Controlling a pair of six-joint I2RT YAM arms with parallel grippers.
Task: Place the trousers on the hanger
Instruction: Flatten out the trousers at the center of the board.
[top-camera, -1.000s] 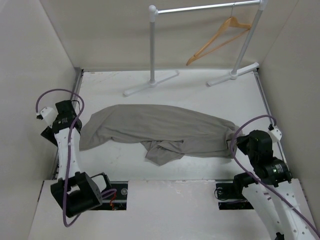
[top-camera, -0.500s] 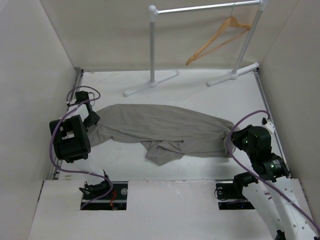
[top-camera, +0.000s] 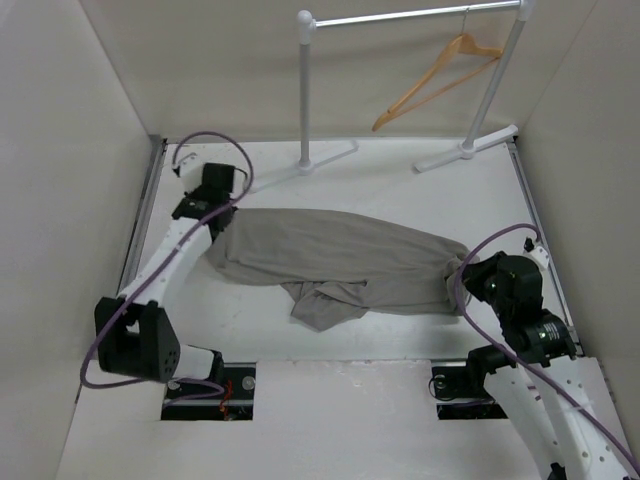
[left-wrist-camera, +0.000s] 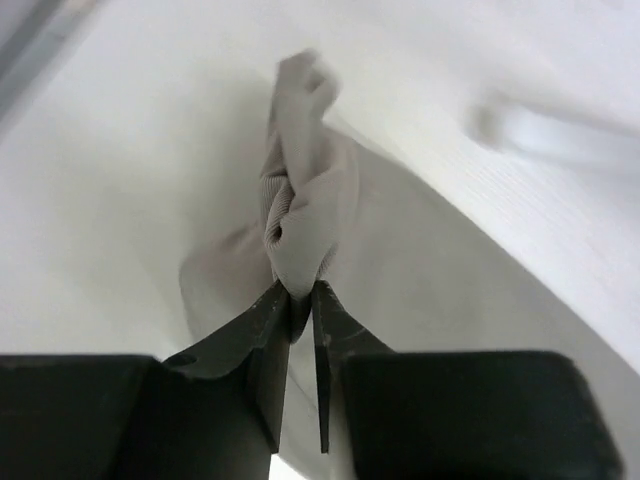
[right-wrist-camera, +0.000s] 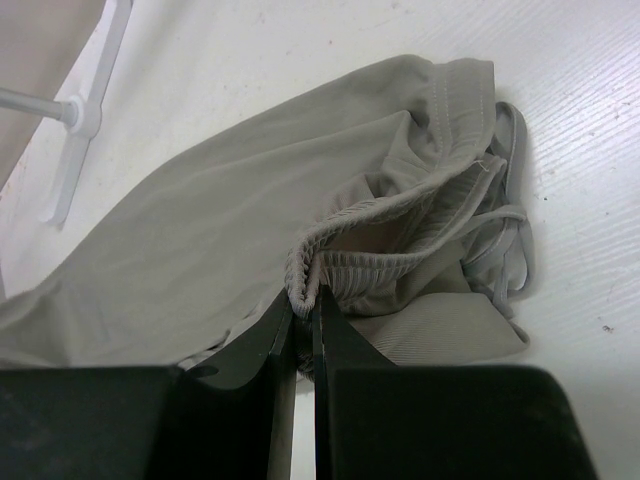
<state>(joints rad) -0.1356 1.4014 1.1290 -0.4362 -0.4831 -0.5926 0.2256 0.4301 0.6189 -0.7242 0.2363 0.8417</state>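
The grey-taupe trousers (top-camera: 330, 255) lie stretched across the middle of the table, with a crumpled fold toward the front. My left gripper (top-camera: 222, 213) is shut on the cuff end of the trousers (left-wrist-camera: 300, 230) at the far left. My right gripper (top-camera: 462, 275) is shut on the ribbed waistband of the trousers (right-wrist-camera: 380, 260) at the right end. The tan wooden hanger (top-camera: 435, 82) hangs by its hook from the rail at the back right, far from both grippers.
The white-and-silver clothes rail (top-camera: 400, 17) stands at the back, its two feet (top-camera: 303, 165) resting on the table. White walls close in the left, right and back sides. One rail foot shows in the right wrist view (right-wrist-camera: 85, 115).
My left arm has swung from the near left out to the far left, carrying the trousers' left end rightward and toward the back. The right arm has barely moved.
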